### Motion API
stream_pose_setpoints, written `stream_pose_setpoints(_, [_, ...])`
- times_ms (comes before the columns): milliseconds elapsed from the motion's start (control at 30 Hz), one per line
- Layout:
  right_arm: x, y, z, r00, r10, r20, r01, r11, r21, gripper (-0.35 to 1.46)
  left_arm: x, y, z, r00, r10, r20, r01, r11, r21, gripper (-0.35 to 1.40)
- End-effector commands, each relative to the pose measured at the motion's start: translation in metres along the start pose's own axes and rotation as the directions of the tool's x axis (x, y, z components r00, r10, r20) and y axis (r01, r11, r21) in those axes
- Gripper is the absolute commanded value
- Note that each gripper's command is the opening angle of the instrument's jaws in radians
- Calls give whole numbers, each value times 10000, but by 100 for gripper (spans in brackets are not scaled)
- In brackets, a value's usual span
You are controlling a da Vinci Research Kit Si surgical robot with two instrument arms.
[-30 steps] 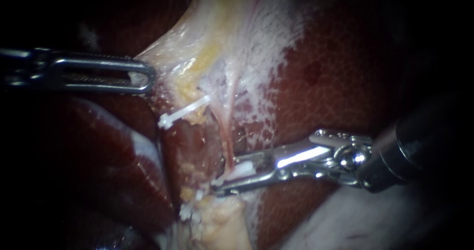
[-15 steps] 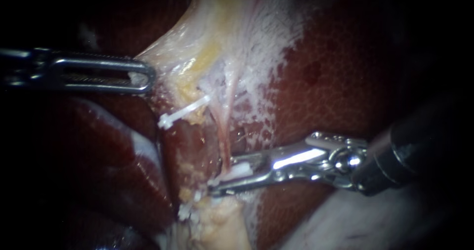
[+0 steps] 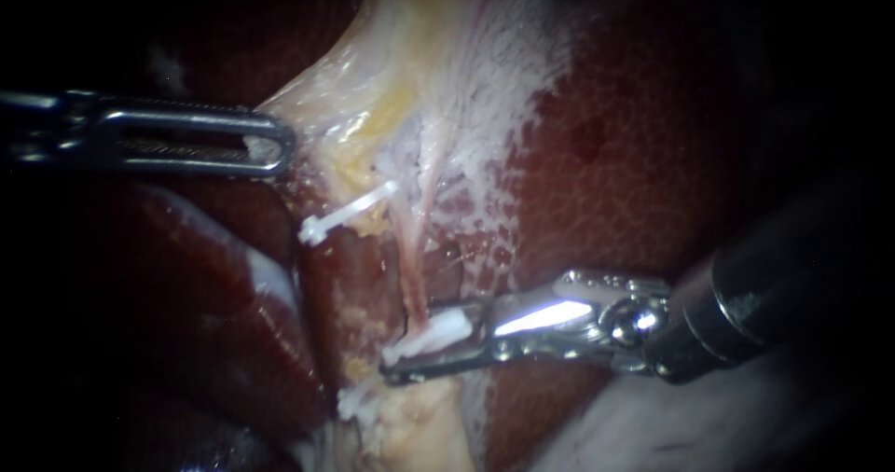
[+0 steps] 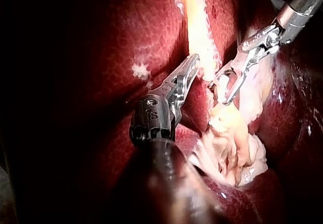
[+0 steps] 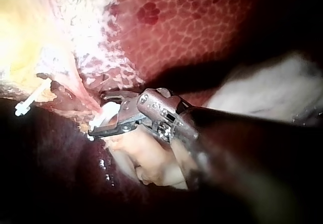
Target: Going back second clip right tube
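Where the right tube (image 3: 413, 271) reaches its near end, a white clip (image 3: 433, 330) sits on it, between the open halves of the right instrument's pincer, with a gap beside the clip. Dark red liver (image 3: 634, 155) lies to the right. Farther off and to the left, a far clip (image 3: 345, 213) crosses pale tissue (image 3: 419, 71). The left instrument (image 3: 278, 145) holds that tissue's left edge, its pincer closed on it.

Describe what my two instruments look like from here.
Left instrument: dull silver tip, long and slotted like a loop, ridged along its inner edges, on a dark shaft. Right instrument: shiny silver tip with linked hinge parts and a round pivot, on a glossy dark shaft. No cables show.
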Motion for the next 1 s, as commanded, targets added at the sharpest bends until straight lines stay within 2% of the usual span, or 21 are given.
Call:
stream_pose_setpoints(33, [0, 0, -1, 9999, -155, -13, 155, 9999, -15, 60, 0, 0, 0, 10000, 0, 1, 0, 10000, -2, -35])
stream_pose_setpoints(233, [0, 0, -4, 9996, -270, -11, 270, 9996, -4, 60, 0, 0, -1, 10000, 2, 0, -2, 10000, 2, -35])
stream_pose_setpoints(700, [7, 6, -48, 9967, -749, -299, 740, 9968, -302, 60, 1, 1, -3, 10000, 7, -5, -7, 10000, 12, -35])
stream_pose_setpoints(1000, [4, 7, -59, 9955, -900, -301, 891, 9956, -296, 60, 1, 1, -4, 10000, 7, -9, -7, 10000, 18, -35])
